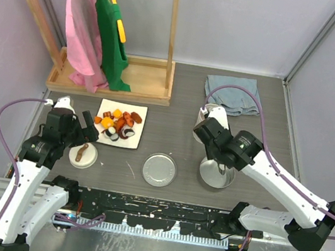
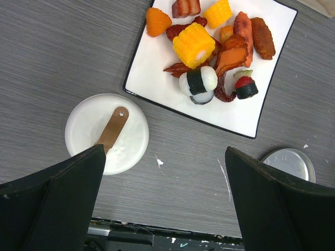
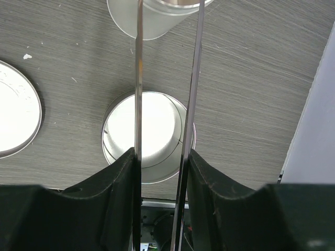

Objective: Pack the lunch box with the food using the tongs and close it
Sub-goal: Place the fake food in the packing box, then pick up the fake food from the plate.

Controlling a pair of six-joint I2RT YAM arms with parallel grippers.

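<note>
The food (image 2: 209, 47) lies piled on a white square plate (image 2: 157, 73) at the table's left. My left gripper (image 2: 164, 172) hangs open near the white lid with the brown handle (image 2: 89, 125), left of the flat steel lid (image 2: 290, 162). My right gripper (image 3: 162, 157) holds the tongs (image 3: 138, 78), whose two thin arms run forward, apart, over the empty steel tin (image 3: 157, 130) toward the white tub (image 3: 157, 21). In the top view the right gripper (image 1: 208, 132) sits between tub (image 1: 203, 113) and tin (image 1: 216, 173). The tong tips are out of view.
A wooden rack (image 1: 143, 80) with pink and green garments (image 1: 106, 27) stands at the back left. A blue-grey cloth (image 1: 233, 94) lies at the back right. A black rail (image 1: 153, 215) runs along the table's near edge.
</note>
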